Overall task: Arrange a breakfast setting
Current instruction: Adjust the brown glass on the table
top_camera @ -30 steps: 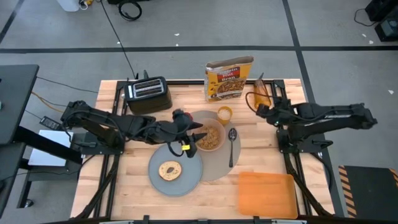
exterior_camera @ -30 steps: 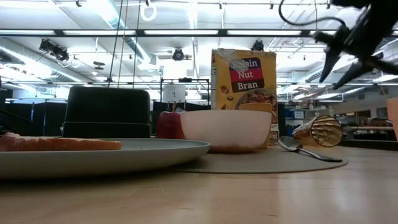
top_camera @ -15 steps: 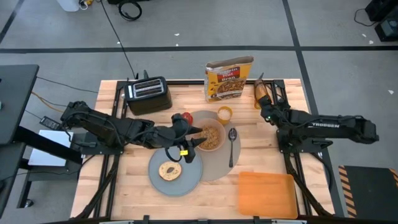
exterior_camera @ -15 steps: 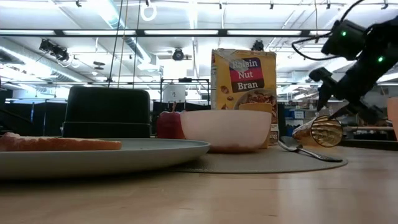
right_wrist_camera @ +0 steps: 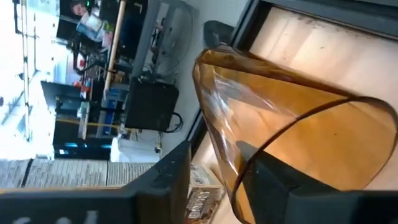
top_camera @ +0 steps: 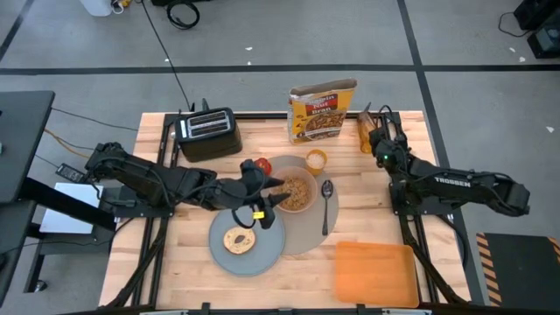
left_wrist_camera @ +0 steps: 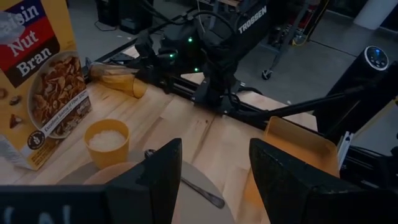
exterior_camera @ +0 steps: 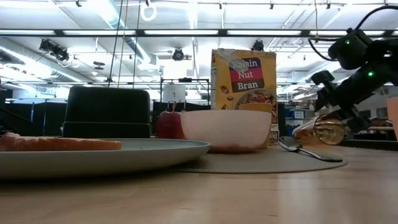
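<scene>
One amber glass [top_camera: 365, 133] lies beside the cereal box [top_camera: 322, 111], right gripper [top_camera: 378, 140] open around it.

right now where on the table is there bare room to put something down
Bare wood shows between the toaster and the plate on the left, along the front edge between plate and orange board, and right of the spoon. It is crowded around the bowl, where the left gripper hovers, and by the amber glass at the right gripper.

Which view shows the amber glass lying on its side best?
The right wrist view: the amber glass fills it, rim between the right pincer's fingers. High view shows a sliver; low view its mouth and side; left wrist view shows it far off.
</scene>
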Available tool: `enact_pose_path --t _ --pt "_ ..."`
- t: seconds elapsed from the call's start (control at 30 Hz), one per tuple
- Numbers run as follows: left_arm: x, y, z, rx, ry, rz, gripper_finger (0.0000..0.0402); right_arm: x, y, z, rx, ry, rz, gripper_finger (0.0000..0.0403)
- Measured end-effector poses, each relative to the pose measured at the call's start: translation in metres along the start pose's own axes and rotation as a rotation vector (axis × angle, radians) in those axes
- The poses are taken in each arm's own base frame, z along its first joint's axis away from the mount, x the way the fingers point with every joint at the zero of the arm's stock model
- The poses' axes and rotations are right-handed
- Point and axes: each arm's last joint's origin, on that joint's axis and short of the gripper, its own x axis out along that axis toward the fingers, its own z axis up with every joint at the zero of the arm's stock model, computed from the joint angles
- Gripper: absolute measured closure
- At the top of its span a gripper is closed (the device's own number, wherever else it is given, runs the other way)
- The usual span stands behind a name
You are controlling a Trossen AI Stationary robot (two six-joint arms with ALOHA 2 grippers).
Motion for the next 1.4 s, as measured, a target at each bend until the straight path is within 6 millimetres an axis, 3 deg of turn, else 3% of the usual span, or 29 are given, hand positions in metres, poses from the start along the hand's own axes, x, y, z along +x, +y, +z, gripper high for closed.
enact_pose_path --t 0.27,0.37,0.5,0.67,0.77,0.9,1.13,1.27,1.4 --pt "0.0 0.0 0.0 0.007 -0.001 0.003 0.0205 0.0 0.006 0.0 -0.181 0.021 0.01 0.038" --pt "0.0 0.0 0.0 0.001 0.0 0.002 0.0205 -0.001 0.015 0.0 -0.264 0.036 0.022 0.0387" --pt "-0.001 -0.002 -0.001 0.002 0.0 -0.003 0.0205 -0.008 0.043 0.002 -0.448 0.114 -0.044 0.0385" --pt "-0.001 -0.002 -0.001 0.001 0.0 -0.003 0.0205 -0.037 0.092 0.019 -0.817 0.216 -0.177 0.0389" --pt "-0.001 -0.001 0.0 0.006 -0.002 0.0 0.0205 -0.055 0.123 0.032 -1.032 0.361 -0.209 0.0389" --pt "-0.001 -0.001 0.001 0.021 -0.015 -0.001 0.0205 -0.063 0.151 0.04 -1.344 0.584 -0.262 0.0389" --pt "0.0 -0.003 0.003 0.004 -0.038 -0.008 0.0205 -0.051 0.163 0.029 -1.997 1.052 -0.312 0.0389" --pt "-0.001 -0.003 0.004 -0.006 -0.042 -0.01 0.0205 -0.034 0.157 0.018 -2.264 1.26 -0.358 0.0389" --pt "-0.001 -0.004 0.004 -0.011 -0.047 -0.016 0.0205 -0.015 0.155 0.006 -2.427 1.327 -0.339 0.0389"
